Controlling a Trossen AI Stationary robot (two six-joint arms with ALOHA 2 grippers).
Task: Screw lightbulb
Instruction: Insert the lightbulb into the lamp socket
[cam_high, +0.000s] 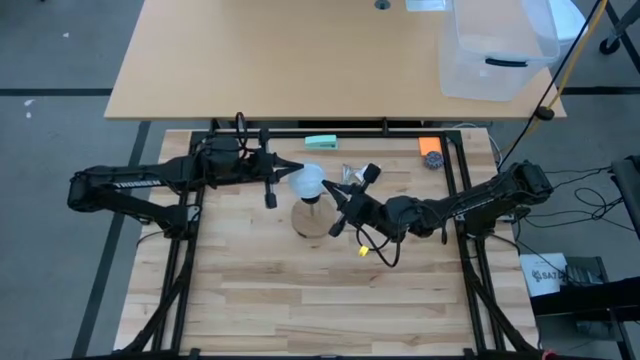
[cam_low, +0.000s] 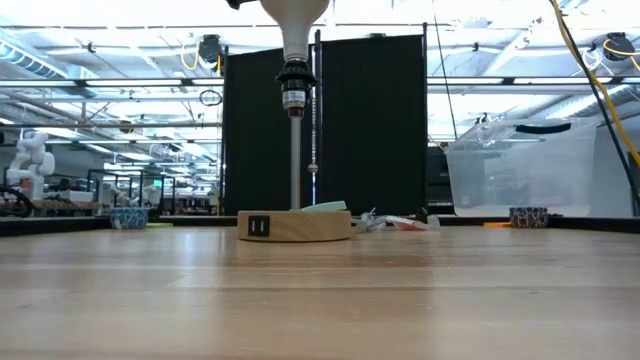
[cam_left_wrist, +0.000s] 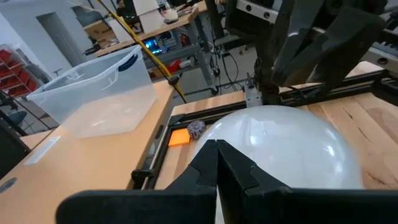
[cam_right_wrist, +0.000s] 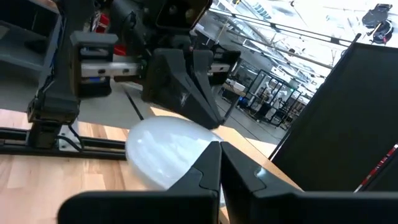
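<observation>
Your left gripper (cam_high: 288, 169) and right gripper (cam_high: 328, 187), both closed and empty, flank the lightbulb (cam_high: 307, 182) mid-table.

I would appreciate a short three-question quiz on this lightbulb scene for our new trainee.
1. True or false: the lightbulb lies flat on the table, away from the lamp stand.
2. Which grippers are shut? A) left only B) right only C) both
3. Fill in: the lamp's pole rises from a round ______ base.

Key
1. False: the bulb sits atop the black socket on the upright pole.
2. C: the left gripper and the right gripper are both shut, one on either side of the bulb's globe.
3. Wooden.
</observation>
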